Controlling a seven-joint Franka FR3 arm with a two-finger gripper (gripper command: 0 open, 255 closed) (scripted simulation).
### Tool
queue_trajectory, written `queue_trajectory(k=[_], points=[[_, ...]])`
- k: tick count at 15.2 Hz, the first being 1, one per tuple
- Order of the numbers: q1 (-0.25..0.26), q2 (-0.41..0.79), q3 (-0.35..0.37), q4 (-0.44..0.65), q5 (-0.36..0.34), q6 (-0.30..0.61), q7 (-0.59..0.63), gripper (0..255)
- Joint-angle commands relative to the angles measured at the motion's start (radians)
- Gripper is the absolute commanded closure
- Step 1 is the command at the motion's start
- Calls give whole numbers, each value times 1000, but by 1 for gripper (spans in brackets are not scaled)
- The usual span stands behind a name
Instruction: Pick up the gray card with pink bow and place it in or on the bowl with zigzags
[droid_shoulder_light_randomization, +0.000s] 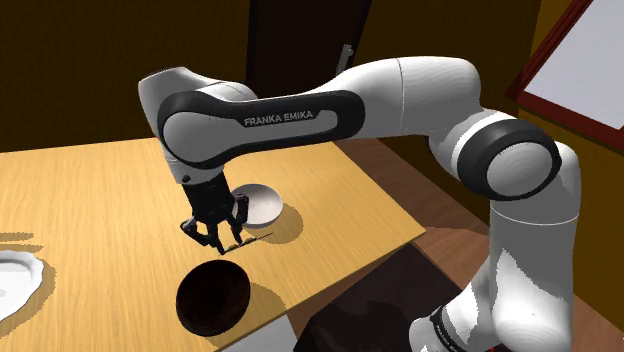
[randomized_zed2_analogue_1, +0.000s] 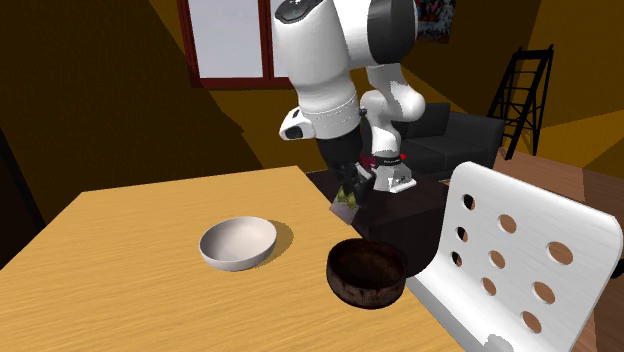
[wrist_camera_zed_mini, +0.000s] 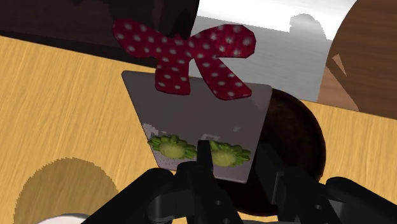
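Going from the left in the shoulder view, I see a white dish at the edge of the table. After it come the dark bowl, the gripper above the bowl's far side, and then a white bowl. From this camera the gray card is a thin edge under the fingers.

The wrist view gives me its face. The gray card has a pink-red dotted bow at its far end and two green flowers at its near end. There the black fingers are clamped on it, one of them in front of the card. Beyond the card, and partly covered by it, lies the dark bowl.

The second exterior view adds two things. A black sofa stands behind the arm, and a white chair with round holes stands at that view's right, just beside the dark bowl.

The arm rises from the stand side and reaches to the shoulder view's left with the forearm about level. The wrist bends down and the gripper points at the table. It holds the card off the wood, between the two bowls.
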Motion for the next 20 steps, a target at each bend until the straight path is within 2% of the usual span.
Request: queue_trajectory(k=[1,4,17,20], points=[[47,63,4,95,-10,-29,40,255],[128,182,2,291,-30,-100,91,255],[120,223,-11,181,-44,46,79,255],[120,226,-12,177,-45,53,79,255]])
